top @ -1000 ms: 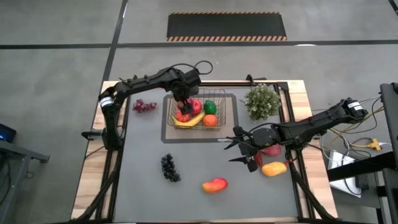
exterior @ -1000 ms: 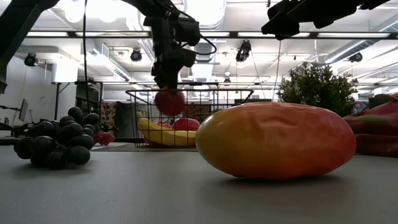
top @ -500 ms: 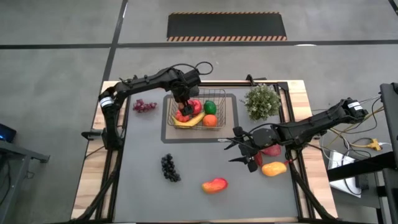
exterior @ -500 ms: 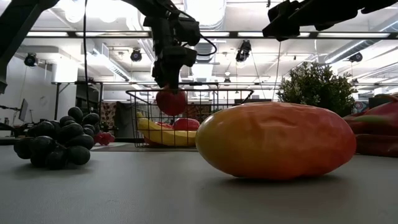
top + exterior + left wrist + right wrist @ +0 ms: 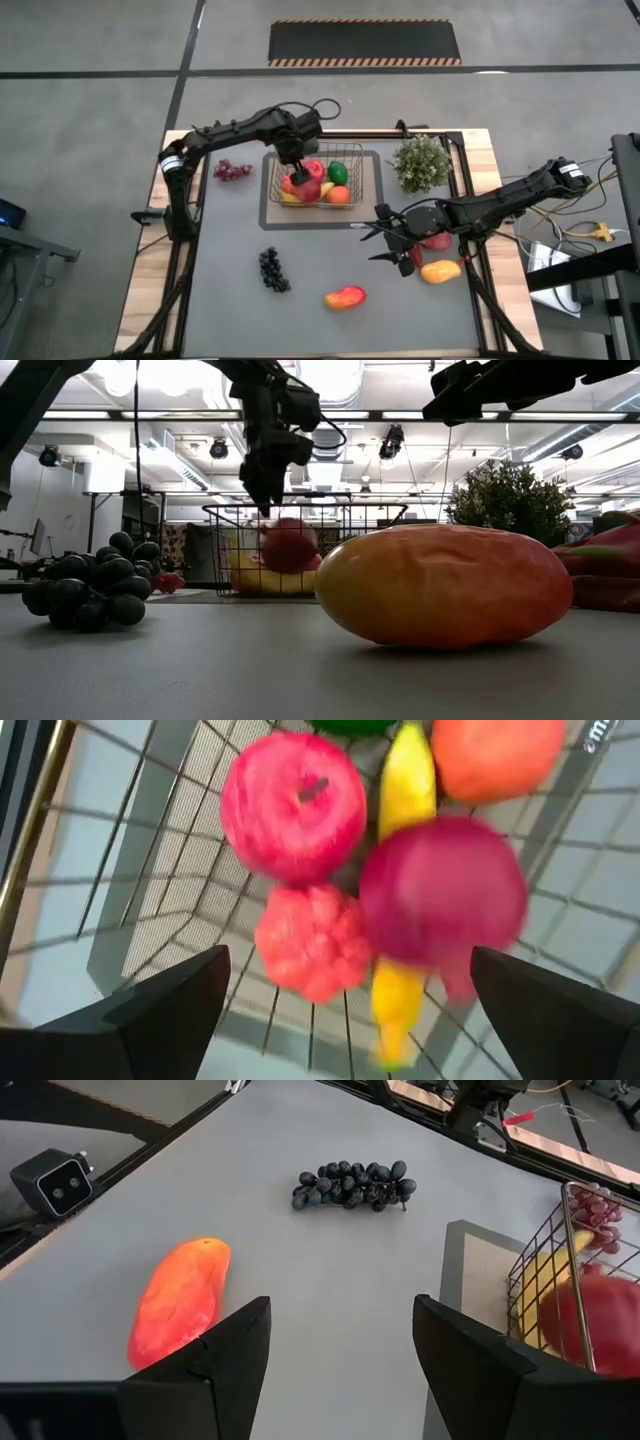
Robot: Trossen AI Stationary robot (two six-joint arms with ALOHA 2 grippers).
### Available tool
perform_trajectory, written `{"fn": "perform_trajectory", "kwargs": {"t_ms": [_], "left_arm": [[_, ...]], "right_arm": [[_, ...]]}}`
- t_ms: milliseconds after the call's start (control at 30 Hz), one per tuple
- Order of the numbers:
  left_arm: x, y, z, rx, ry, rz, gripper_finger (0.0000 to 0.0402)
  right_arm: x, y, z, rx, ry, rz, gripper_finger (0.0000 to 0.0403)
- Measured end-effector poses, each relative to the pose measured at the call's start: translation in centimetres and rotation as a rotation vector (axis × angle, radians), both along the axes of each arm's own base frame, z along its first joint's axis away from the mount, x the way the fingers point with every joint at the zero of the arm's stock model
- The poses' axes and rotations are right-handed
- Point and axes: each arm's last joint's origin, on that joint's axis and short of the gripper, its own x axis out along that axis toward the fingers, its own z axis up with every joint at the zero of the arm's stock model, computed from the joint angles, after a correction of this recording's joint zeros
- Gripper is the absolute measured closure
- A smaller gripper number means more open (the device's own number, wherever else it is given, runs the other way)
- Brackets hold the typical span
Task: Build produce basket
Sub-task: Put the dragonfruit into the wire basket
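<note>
the grey tabletop (image 5: 230,310) fills the middle of the high view, edged in pale wood and standing on a grey concrete floor (image 5: 80,110) with a black hazard-striped mat (image 5: 365,42) at the upper centre. toward the left of the surface lie small reddish grapes (image 5: 232,171), and lower down a dark grape bunch (image 5: 273,269). right of the reddish grapes, the left hand (image 5: 295,163) hangs over the basket (image 5: 366,192) with its fingers apart, holding nothing. the basket sits on a flat grey tray (image 5: 270,215) upper centre, holding a banana (image 5: 400,795), a red apple (image 5: 293,805), an orange (image 5: 339,195), a green pepper (image 5: 338,172) and a dark red fruit (image 5: 442,903), which shows blurred. lower centre lies a mango (image 5: 345,297). a leafy plant (image 5: 422,163) stands right of the basket. the right hand (image 5: 395,240) hovers fingers spread, empty, at centre right, beside a pink dragon fruit (image 5: 436,241) and a second mango (image 5: 441,270). the low view shows ceiling lights (image 5: 218,448) behind.
</note>
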Motion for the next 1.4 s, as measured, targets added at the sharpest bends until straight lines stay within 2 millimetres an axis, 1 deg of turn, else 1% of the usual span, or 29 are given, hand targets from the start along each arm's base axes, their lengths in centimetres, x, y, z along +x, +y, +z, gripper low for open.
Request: {"fn": "perform_trajectory", "kwargs": {"t_ms": [133, 267, 367, 433, 567, 667, 767, 867, 933, 1033, 1167, 1267, 1400], "left_arm": [[-0.7, -0.6, 1.4, -0.009, 0.020, 0.006, 0.0009], [-1.3, -2.1, 3.4, 0.019, -0.069, 0.016, 0.0009], [-1.4, -4.0, 5.0, 0.062, -0.216, 0.001, 0.0009], [-1.1, -5.5, 6.0, 0.088, -0.350, -0.013, 0.0009], [-0.6, -9.0, 6.9, 0.122, -0.613, -0.090, 0.0009], [-0.3, -11.9, 6.7, 0.137, -0.813, -0.172, 0.0009], [0.0, -14.4, 5.8, 0.113, -1.030, -0.211, 0.0009], [-0.1, -16.5, 4.5, 0.091, -1.195, -0.252, 0.0009], [-0.5, -17.5, 3.2, 0.078, -1.249, -0.276, 0.0009], [-0.9, -18.4, 1.4, 0.048, -1.305, -0.285, 0.0009], [-1.5, -18.8, -0.3, 0.009, -1.341, -0.265, 0.0009], [-1.9, -18.8, -1.1, -0.006, -1.338, -0.253, 0.0009], [-2.1, -18.8, -1.6, -0.006, -1.332, -0.254, 0.0009]], "right_arm": [[0.0, 0.0, 0.0, -0.001, 0.000, 0.001, 0.0174], [0.0, 0.0, 0.0, -0.002, 0.000, 0.001, 0.0174], [0.0, 0.0, -0.1, -0.001, 0.001, 0.001, 0.0174], [-0.1, 0.0, -0.2, 0.002, 0.006, -0.002, 0.0175], [-0.3, -0.1, -1.0, -0.001, 0.005, 0.000, 0.0174], [-0.4, -0.1, -1.6, -0.008, -0.014, 0.006, 0.0174], [-0.4, -0.1, -1.7, -0.008, -0.026, 0.007, 0.0175], [-0.3, -0.1, -1.5, -0.007, -0.059, 0.011, 0.0174], [-0.3, -0.1, -1.5, -0.007, -0.060, 0.011, 0.0174], [-0.3, -0.1, -1.5, 0.004, -0.062, 0.007, 0.0174], [-0.3, -0.1, -1.6, 0.026, -0.054, -0.005, 0.0174], [-0.2, -0.1, -1.4, 0.062, -0.056, -0.022, 0.0175], [-0.2, -0.1, -1.4, 0.113, -0.042, -0.048, 0.0174]]}}
